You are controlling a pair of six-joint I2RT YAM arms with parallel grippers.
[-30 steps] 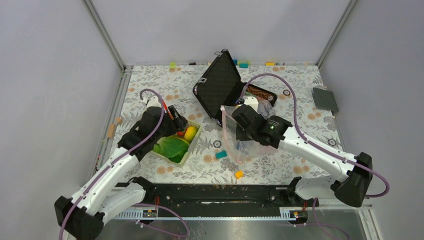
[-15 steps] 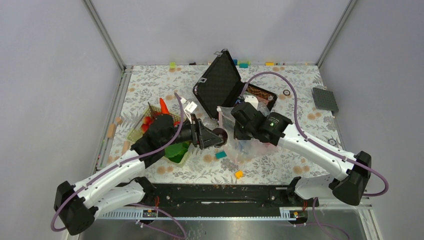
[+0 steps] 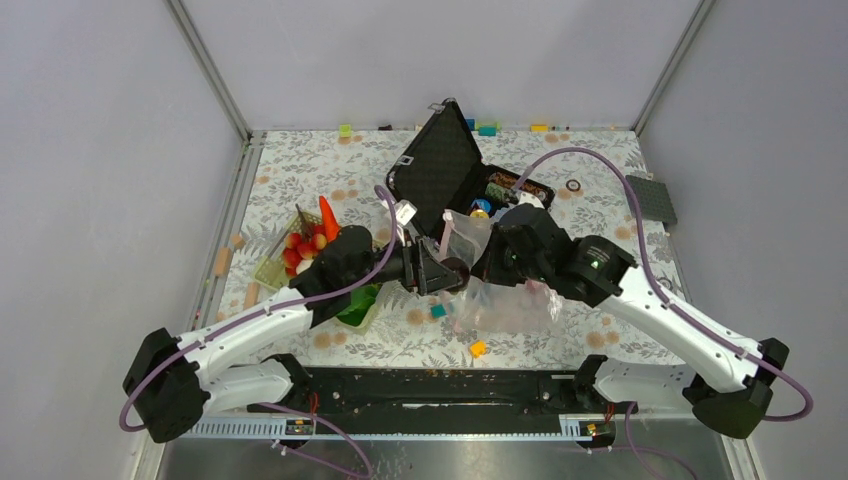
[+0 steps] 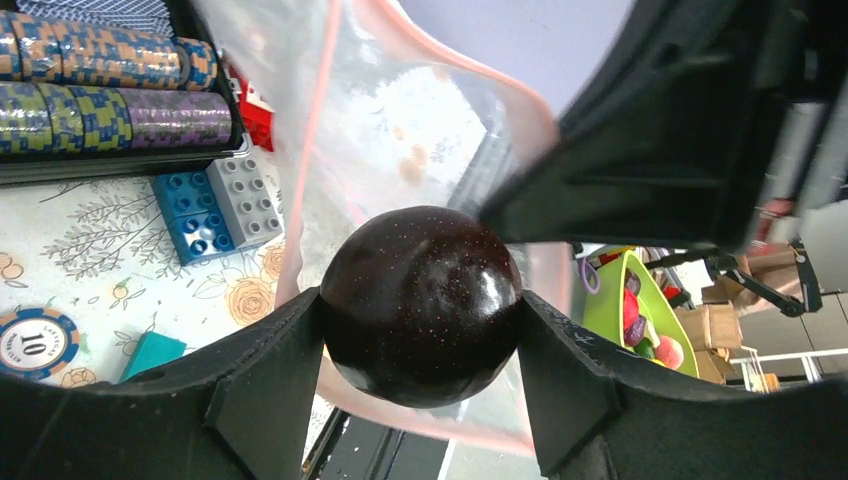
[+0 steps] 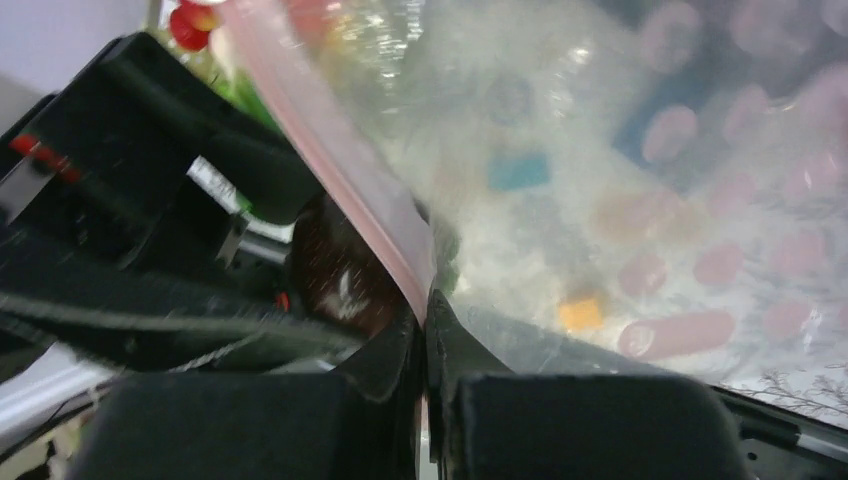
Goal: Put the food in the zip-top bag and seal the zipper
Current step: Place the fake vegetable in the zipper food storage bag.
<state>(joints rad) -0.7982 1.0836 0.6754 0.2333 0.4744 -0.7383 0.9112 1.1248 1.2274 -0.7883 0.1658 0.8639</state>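
The clear, floppy zip-top bag [image 3: 505, 305] is slumped on the flowery bench [image 3: 600, 150], with its mouth turned to the left. Its thin pink zipper [image 5: 340, 150] is pinched tight in the right claw [image 5: 425, 335] and held up. A shiny dark round fruit [image 4: 420, 300] is gripped in the left claw [image 4: 420, 380], right at the mouth. Farther back, a black hard case [image 3: 440, 165] is propped open.

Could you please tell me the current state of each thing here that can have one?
left end effector, shut on dark round fruit
right end effector, shut on the zipper
zip-top bag, mouth open, one edge held up
zipper, unsealed
black hard case, lid open
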